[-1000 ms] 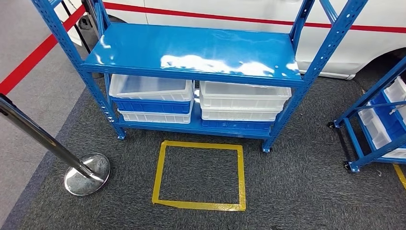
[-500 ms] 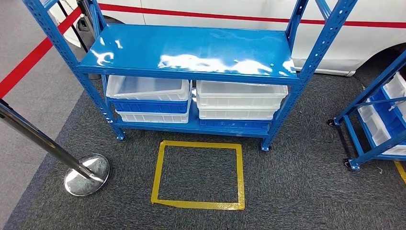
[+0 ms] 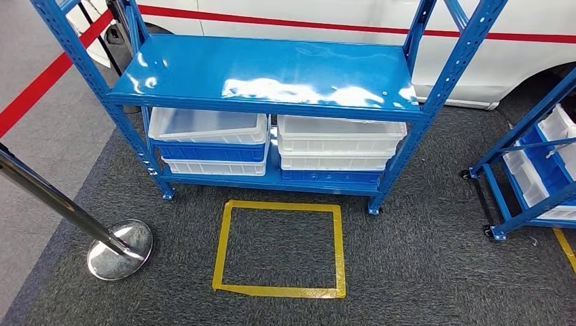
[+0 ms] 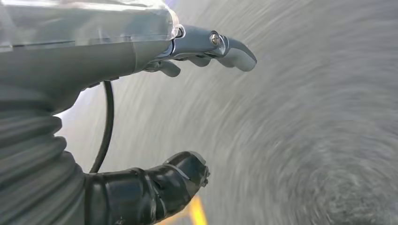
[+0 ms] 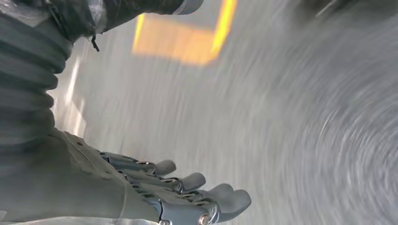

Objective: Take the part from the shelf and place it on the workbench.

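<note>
On grey carpet, the blue shelf (image 3: 272, 75) is being faced with left hand (image 4: 155, 117) and right hand (image 5: 155, 192) spread and empty — the part cannot be made out, so a wrong bin (image 3: 343, 142) risks being reached.

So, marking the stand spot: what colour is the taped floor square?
Yellow tape square, clearest in the head view.

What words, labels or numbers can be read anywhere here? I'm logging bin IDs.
None: no readable text on the blue shelf, the white bins, the blue bins or the yellow floor tape. Both wrist views are motion-blurred.
</note>
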Tool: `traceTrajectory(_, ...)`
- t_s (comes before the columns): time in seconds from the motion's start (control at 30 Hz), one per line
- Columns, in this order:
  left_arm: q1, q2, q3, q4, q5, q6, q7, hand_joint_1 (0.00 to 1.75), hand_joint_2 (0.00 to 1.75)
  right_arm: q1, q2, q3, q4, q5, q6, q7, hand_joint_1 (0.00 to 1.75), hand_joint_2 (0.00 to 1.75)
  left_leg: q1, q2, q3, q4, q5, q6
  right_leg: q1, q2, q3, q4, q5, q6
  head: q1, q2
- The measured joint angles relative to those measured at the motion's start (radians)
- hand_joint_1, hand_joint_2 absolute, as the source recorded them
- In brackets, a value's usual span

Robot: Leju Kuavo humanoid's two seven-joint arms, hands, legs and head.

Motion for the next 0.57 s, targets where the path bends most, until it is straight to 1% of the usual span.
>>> traceTrajectory(0.03, -0.002, -0.004, 0.014, 0.001, 0.099, 0.012, -0.008, 0.00, 1.75, -0.001, 0.003, -0.014, 0.004, -0.090, -0.005, 0.001, 0.00, 1.75, -0.001, 0.000, 0.001, 0.001, 0.000, 0.001, -0.001, 0.000, 0.000, -0.001, 0.002, 0.000, 0.000, 0.000)
traceTrajectory(0.07, -0.005, -0.007, 0.029, 0.001, 0.157, 0.030, -0.019, 0.00, 1.75, -0.004, 0.006, -0.028, 0.007, -0.136, -0.013, 0.004, 0.00, 1.75, -0.002, -0.001, 0.001, 0.001, -0.001, 0.002, -0.001, 0.000, 0.001, -0.003, 0.002, 0.002, 0.000, 0.000)
traceTrajectory(0.1, -0.009, -0.010, 0.046, 0.002, 0.165, 0.046, -0.029, 0.00, 1.75, -0.007, 0.010, -0.045, 0.012, -0.133, -0.023, 0.007, 0.00, 1.75, -0.003, -0.001, 0.000, 0.002, -0.001, 0.004, -0.002, 0.000, 0.001, -0.004, 0.003, 0.003, 0.000, 0.000)
traceTrajectory(0.13, -0.014, -0.012, 0.064, 0.003, 0.120, 0.056, -0.036, 0.00, 1.75, -0.011, 0.014, -0.064, 0.018, -0.078, -0.030, 0.011, 0.00, 1.75, -0.004, -0.001, 0.000, 0.002, -0.001, 0.006, -0.003, 0.000, 0.002, -0.004, 0.003, 0.004, 0.000, 0.000)
traceTrajectory(0.23, -0.032, -0.020, 0.119, 0.007, -0.112, 0.069, -0.045, 0.00, 1.75, -0.021, 0.025, -0.124, 0.033, 0.190, -0.044, 0.021, 0.00, 1.75, -0.005, -0.002, 0.000, 0.003, -0.002, 0.010, -0.004, 0.000, 0.002, -0.005, 0.003, 0.005, 0.000, 0.000)
traceTrajectory(0.27, -0.039, -0.024, 0.137, 0.008, -0.140, 0.068, -0.045, 0.00, 1.75, -0.024, 0.028, -0.143, 0.038, 0.232, -0.044, 0.022, 0.00, 1.75, -0.005, -0.001, 0.000, 0.003, -0.002, 0.010, -0.004, 0.000, 0.002, -0.005, 0.004, 0.006, 0.000, 0.000)
traceTrajectory(0.3, -0.045, -0.028, 0.155, 0.010, -0.146, 0.067, -0.043, 0.00, 1.75, -0.026, 0.031, -0.161, 0.043, 0.247, -0.043, 0.022, 0.00, 1.75, -0.006, -0.001, -0.001, 0.003, -0.002, 0.010, -0.004, 0.000, 0.002, -0.005, 0.004, 0.008, 0.000, 0.000)
traceTrajectory(0.4, -0.059, -0.040, 0.204, 0.013, -0.112, 0.061, -0.038, 0.00, 1.75, -0.030, 0.042, -0.212, 0.057, 0.217, -0.040, 0.021, 0.00, 1.75, -0.006, -0.001, -0.001, 0.004, -0.003, 0.011, -0.004, 0.000, 0.002, -0.006, 0.005, 0.017, 0.000, 0.000)
traceTrajectory(0.47, -0.066, -0.045, 0.236, 0.015, -0.153, 0.070, -0.044, 0.00, 1.75, -0.033, 0.049, -0.245, 0.066, 0.249, -0.046, 0.025, 0.00, 1.75, -0.006, -0.001, -0.001, 0.005, -0.003, 0.011, -0.005, 0.000, 0.002, -0.006, 0.004, 0.023, 0.000, 0.000)
traceTrajectory(0.57, -0.075, -0.049, 0.281, 0.017, -0.224, 0.083, -0.055, 0.00, 1.75, -0.041, 0.060, -0.293, 0.080, 0.313, -0.055, 0.033, 0.00, 1.75, -0.005, -0.001, -0.001, 0.005, -0.003, 0.011, -0.004, 0.000, 0.002, -0.006, 0.004, 0.025, 0.000, 0.000)
